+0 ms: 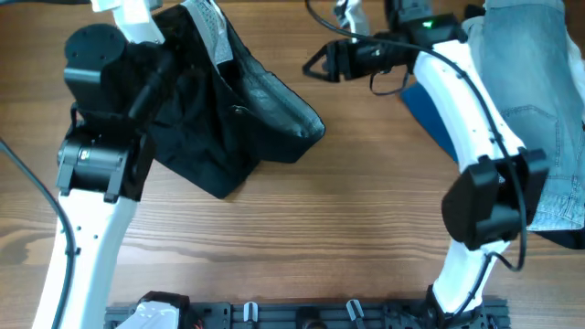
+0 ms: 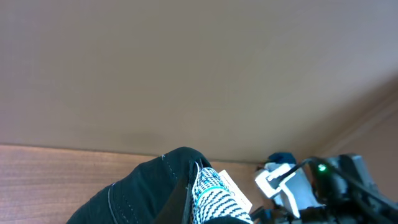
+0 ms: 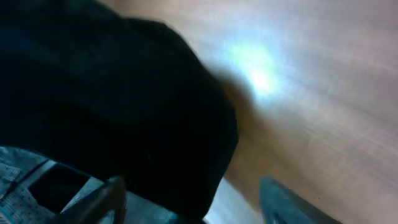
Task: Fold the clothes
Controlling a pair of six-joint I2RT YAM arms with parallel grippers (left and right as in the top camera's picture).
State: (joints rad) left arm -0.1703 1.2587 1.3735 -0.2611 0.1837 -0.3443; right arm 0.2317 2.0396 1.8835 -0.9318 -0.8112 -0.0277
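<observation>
Over the wood table (image 1: 366,228), black shorts (image 1: 215,128) hang from the left gripper in front of the right gripper (image 1: 311,62) — blue cloth (image 1: 428,108) and denim jeans (image 1: 535,73) back beside its arm.

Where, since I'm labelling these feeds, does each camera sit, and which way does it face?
Overhead: above the wooden table, looking straight down; the white left arm and white right arm show.
Left wrist: on the left arm, looking across the table at a plain wall; own fingers hidden behind the large black fabric garment.
Right wrist: on the right arm, looking down at the tabletop; the open right hand shows.
Shared: all three see the garment.
</observation>
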